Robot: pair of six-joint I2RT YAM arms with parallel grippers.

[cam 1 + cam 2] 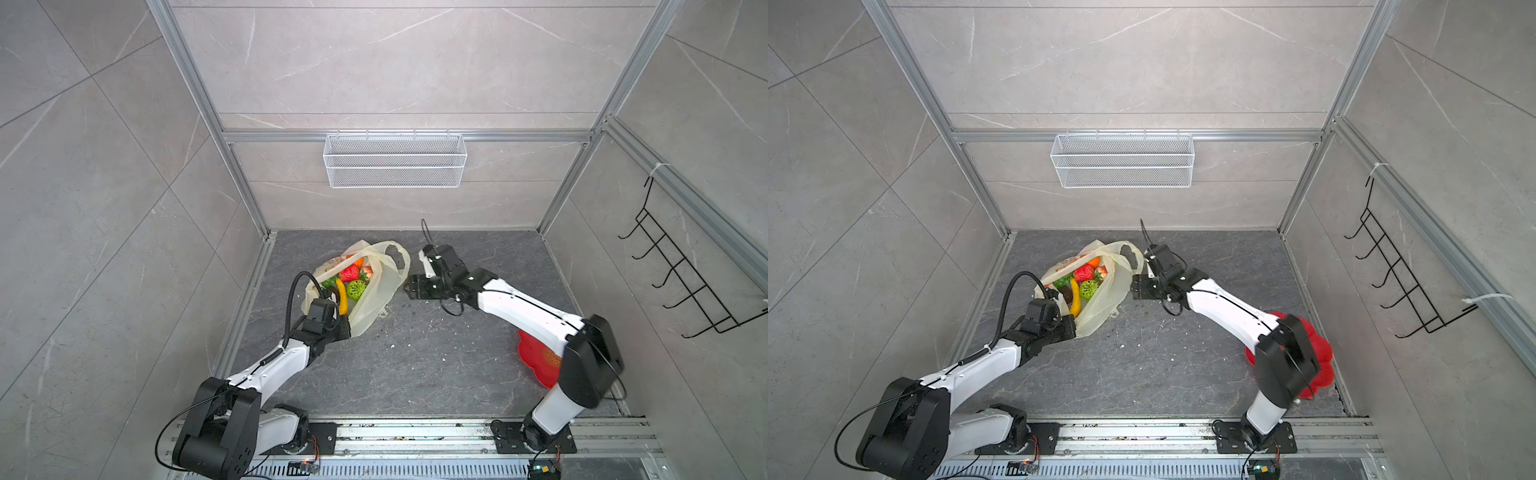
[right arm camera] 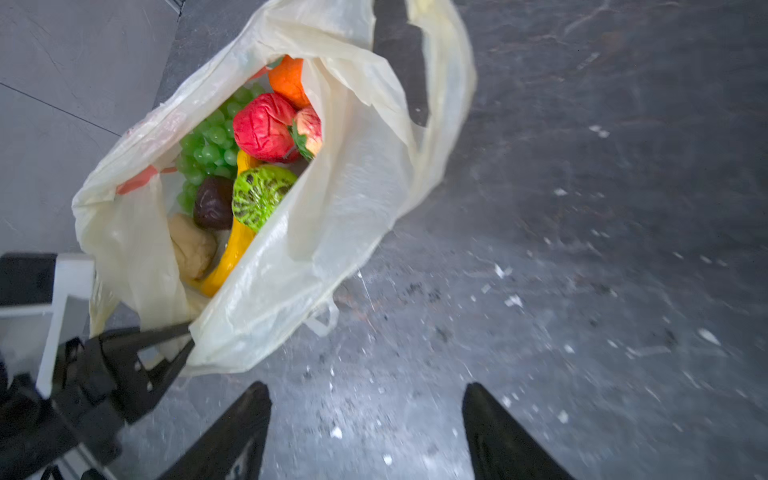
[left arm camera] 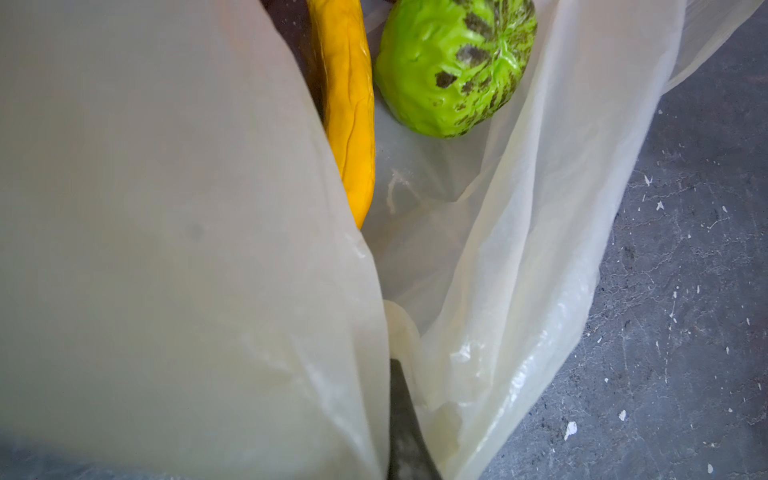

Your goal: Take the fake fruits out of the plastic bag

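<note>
The left pincer (image 2: pixel 189 334) is clamped shut on the near edge of the plastic bag (image 1: pixel 376 291), which lies mouth-open on the dark table (image 1: pixel 415 365), left of centre toward the far side. The right pincer (image 2: pixel 365 432) stands empty with jaws spread, just right of the bag. The fake fruits (image 1: pixel 351 282) sit inside the bag: banana (image 1: pixel 341 297), green bumpy ball (image 1: pixel 357 289), red strawberry (image 2: pixel 262 126), grape bunch (image 2: pixel 208 141), dark brown ball (image 2: pixel 214 203). A red plate (image 1: pixel 536 357) lies near right, partly under the right arm (image 1: pixel 528 307).
</note>
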